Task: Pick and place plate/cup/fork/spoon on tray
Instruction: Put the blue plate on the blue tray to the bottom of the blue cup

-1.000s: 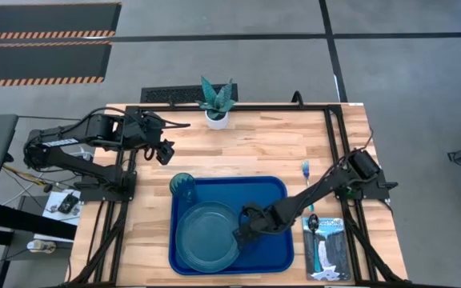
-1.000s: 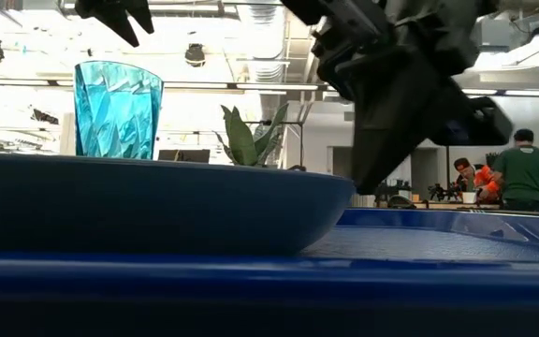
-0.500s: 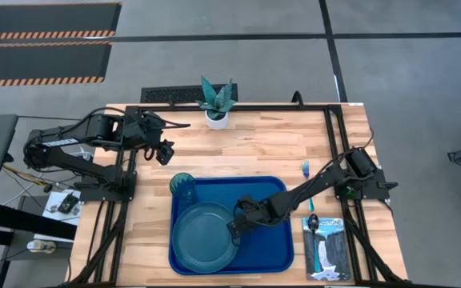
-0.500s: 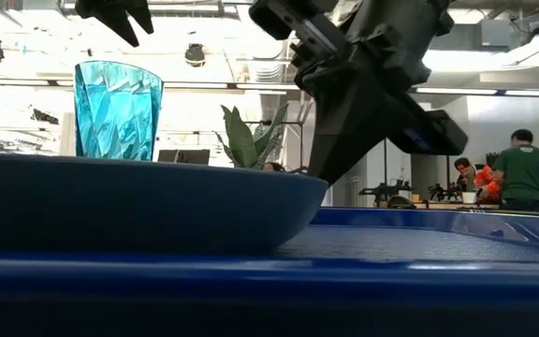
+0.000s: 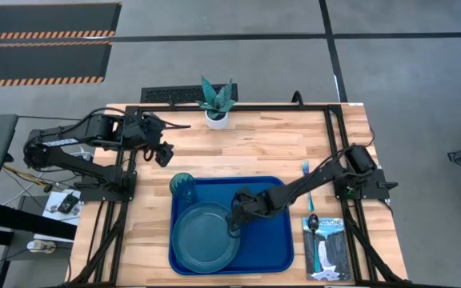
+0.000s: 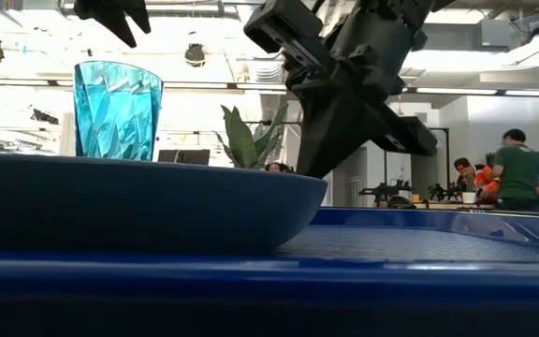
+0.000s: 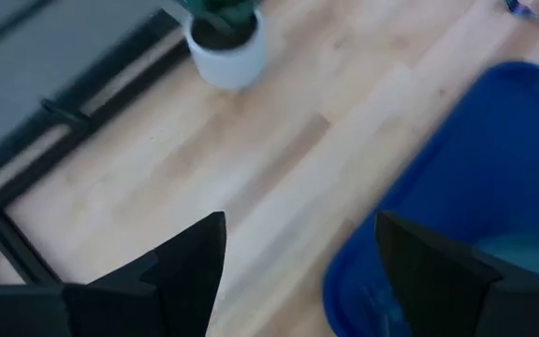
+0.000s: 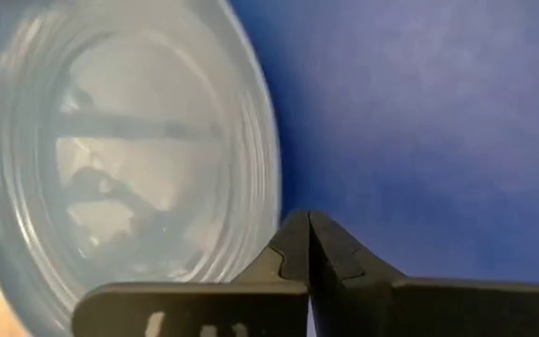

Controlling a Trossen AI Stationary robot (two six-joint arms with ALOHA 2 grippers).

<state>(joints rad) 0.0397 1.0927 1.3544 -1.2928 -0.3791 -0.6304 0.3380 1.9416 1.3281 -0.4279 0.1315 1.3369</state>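
The blue tray (image 5: 266, 240) lies at the table's near middle. The teal plate (image 5: 202, 238) rests flat on the tray's left half. The teal cup (image 5: 183, 186) stands upright at the tray's far left corner. My right gripper (image 5: 232, 224) is shut, low over the tray at the plate's right rim (image 8: 268, 178). My left gripper (image 5: 166, 152) is open and empty, above the table beyond the tray's far left corner. The fork (image 5: 305, 170) lies on the table right of the tray. The spoon (image 5: 313, 222) lies with its bowl on a booklet. My right gripper's shut fingertips (image 8: 296, 234) stand right beside the plate's right rim, slanting down from the table's right. I cannot tell whether they touch the rim. The plate lies flat on the tray.
A white pot with a spiky plant (image 5: 216, 112) stands at the table's far edge. A waterfall booklet (image 5: 326, 250) lies right of the tray at the near edge. People stand in the room far behind the table (image 6: 517, 173).
My right gripper, its fingers shut, has gone toward the table's left along the tray. The plate has slid a little toward the tray's left, staying flat. The gripper has then drawn a little toward the far edge.
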